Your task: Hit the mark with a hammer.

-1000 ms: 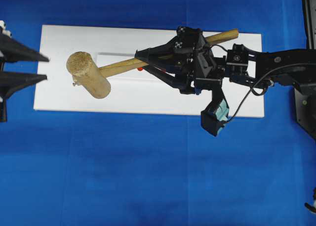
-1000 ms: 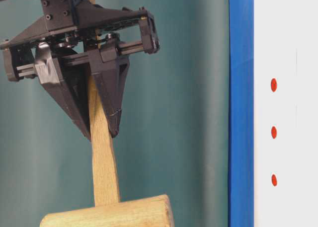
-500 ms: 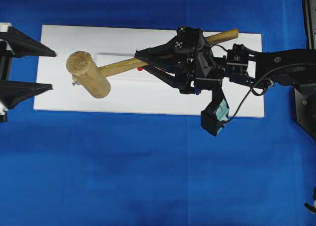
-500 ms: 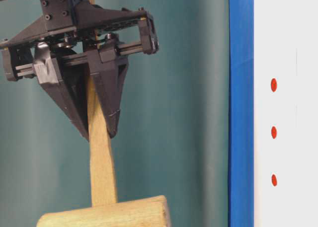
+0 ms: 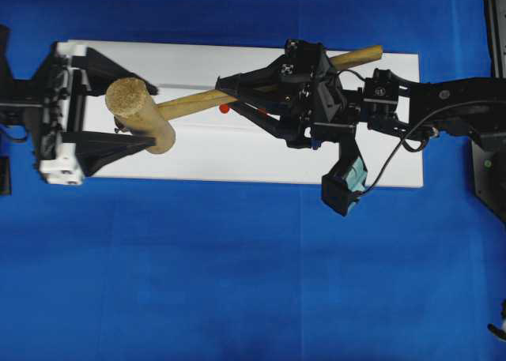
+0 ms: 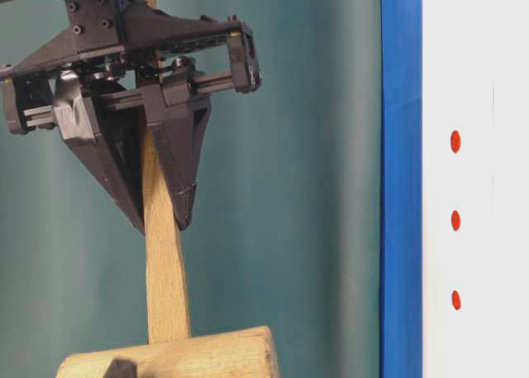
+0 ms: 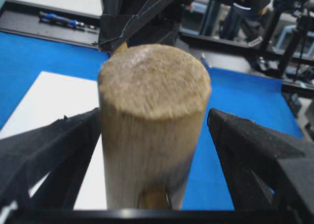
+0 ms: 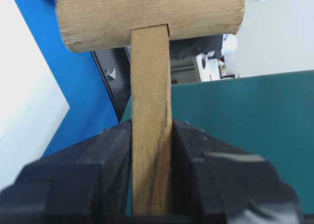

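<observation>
1. The hammer (image 5: 190, 105) lies across the upper middle of the overhead frame, above the white board (image 5: 237, 159) on the blue surface (image 5: 237, 282). Its thick head sits toward the upper left and its handle runs off to the upper right.
2. The right gripper (image 5: 225, 95) has its fingers clamped on the handle partway along. The right wrist view shows both fingers (image 8: 105, 150) pressed against the wood, with the head above them.
3. The left gripper (image 5: 146, 112) has its fingers spread wide, one on each side of the head. In the left wrist view a gap shows between each finger (image 7: 54, 145) and the wood, so it grips nothing.
4. A red mark (image 5: 224, 108) shows on the board just below the handle, near the right fingertips. The table-level view shows three red dots (image 6: 455, 221) in a column at the right of the frame.
5. The step in hand looks like bringing the left hand in to take hold of the head. The head seems to sit well left of the visible dot, so it likely needs to be brought over it afterwards.
6. To do it well, keep the right grip firm so the handle does not twist, and bring the left fingers around the head and close them on it.
</observation>
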Available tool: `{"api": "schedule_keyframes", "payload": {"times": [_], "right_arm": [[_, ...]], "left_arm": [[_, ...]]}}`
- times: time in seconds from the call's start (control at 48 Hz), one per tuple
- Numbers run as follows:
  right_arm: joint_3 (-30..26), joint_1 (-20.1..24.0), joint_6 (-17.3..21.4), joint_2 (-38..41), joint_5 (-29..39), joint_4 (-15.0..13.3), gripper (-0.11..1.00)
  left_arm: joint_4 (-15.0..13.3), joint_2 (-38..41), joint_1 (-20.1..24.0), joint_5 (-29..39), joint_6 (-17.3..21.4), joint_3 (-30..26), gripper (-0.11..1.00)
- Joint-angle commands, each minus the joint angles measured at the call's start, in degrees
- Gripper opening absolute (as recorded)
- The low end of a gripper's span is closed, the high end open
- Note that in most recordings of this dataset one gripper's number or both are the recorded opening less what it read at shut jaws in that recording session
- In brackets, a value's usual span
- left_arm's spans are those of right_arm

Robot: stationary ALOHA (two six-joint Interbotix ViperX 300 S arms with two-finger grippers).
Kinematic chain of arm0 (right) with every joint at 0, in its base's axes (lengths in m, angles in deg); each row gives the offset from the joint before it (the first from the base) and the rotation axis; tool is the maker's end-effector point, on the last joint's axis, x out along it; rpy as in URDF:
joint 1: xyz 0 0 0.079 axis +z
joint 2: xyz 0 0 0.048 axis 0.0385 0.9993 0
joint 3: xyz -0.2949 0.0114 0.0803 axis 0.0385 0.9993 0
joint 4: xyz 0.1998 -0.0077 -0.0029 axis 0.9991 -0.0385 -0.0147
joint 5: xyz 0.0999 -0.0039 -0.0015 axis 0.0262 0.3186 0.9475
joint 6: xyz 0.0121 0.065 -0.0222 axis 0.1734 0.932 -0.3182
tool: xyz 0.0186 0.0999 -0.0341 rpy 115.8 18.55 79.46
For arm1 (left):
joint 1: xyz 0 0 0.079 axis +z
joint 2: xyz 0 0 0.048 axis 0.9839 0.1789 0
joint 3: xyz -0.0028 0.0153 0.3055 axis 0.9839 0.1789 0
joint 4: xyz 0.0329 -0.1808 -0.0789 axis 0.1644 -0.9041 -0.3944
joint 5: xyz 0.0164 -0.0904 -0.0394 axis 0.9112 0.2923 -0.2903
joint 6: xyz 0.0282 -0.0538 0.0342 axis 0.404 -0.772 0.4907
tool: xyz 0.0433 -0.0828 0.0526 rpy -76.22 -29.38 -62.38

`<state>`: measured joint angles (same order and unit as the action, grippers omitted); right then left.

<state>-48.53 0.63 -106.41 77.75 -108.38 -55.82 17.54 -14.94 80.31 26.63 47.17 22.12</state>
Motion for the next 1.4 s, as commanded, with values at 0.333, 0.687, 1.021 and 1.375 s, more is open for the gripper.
{"api": "schedule_keyframes", "payload": {"times": [0.333,0.687,1.021,1.375], "right_arm": [[-1.9,-0.1,0.2,-1.8,-0.4,1.8,0.09],[-2.1,-0.1,0.2,-1.8,0.0,5.7,0.09],[-2.4,-0.1,0.2,-1.8,1.5,7.7,0.15],[-1.8,1.1,0.3,-2.6,3.9,14.9,0.97]], "left_arm": [[-0.1,0.1,0.9,-0.7,-0.1,-1.8,0.44],[-0.1,0.1,1.0,-0.3,0.3,-1.7,0.45],[0.0,0.2,1.0,1.0,0.5,-1.8,0.45],[0.2,-0.6,1.0,1.7,3.4,-1.8,0.45]]}}
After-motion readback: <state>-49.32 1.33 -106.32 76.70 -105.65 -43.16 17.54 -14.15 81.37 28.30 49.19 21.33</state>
